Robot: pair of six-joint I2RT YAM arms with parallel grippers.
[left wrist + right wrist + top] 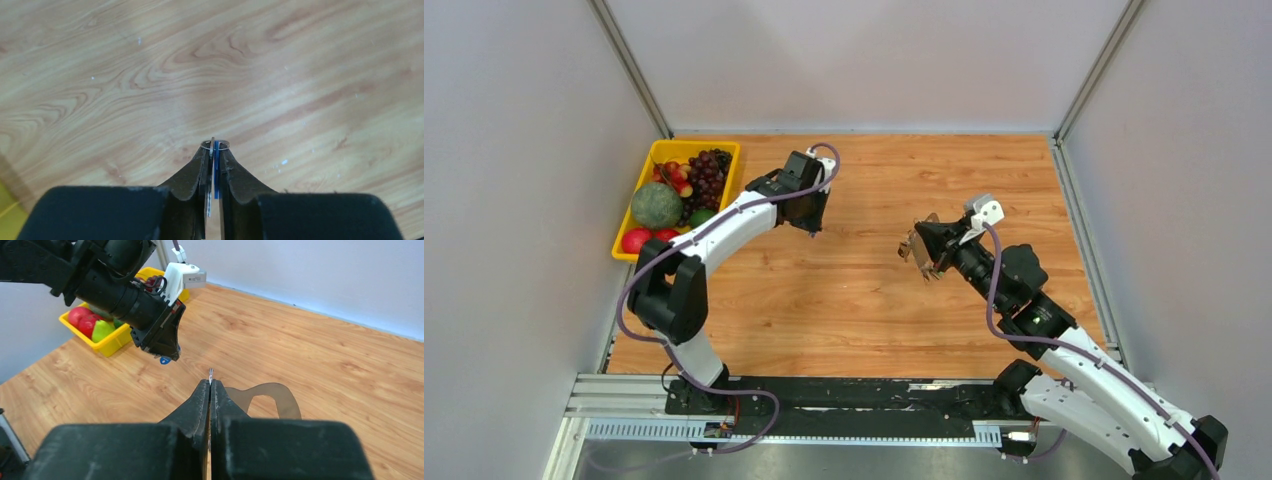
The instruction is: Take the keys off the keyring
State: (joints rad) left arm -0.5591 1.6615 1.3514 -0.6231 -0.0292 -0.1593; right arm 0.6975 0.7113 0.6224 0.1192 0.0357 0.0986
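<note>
Two grippers, top view: the left gripper (811, 224) points down at the table (864, 300), and the right gripper (916, 255) faces it, well apart. I cannot tell from here how either pair of jaws stands.
Tray, top view: the yellow tray (694, 146) of fruit (656, 205) lies on the far side of the left jaws from the right gripper.
Left jaws, left wrist view: the left gripper (215, 150) is clamped on a blue key (216, 172), edge-on, with a silver strip pressed beside it.
Ring, left wrist view: the ring (226, 143), a thin grey loop, sits right at the jaw tips, around the key edges, above bare table (300, 75).
Right jaws, right wrist view: the right gripper (210, 385) is pressed together on a silver key (211, 372). Its thin tip pokes out past the fingertips, and a flat, curved grey-brown piece sticks out to their right.
Left gripper, right wrist view: the left gripper (167, 356) hangs ahead and left of the right jaws, apart from them, with the blue key (164, 360) showing under its tips.
Tray, right wrist view: the tray (112, 342) is beyond the left gripper, far left.
</note>
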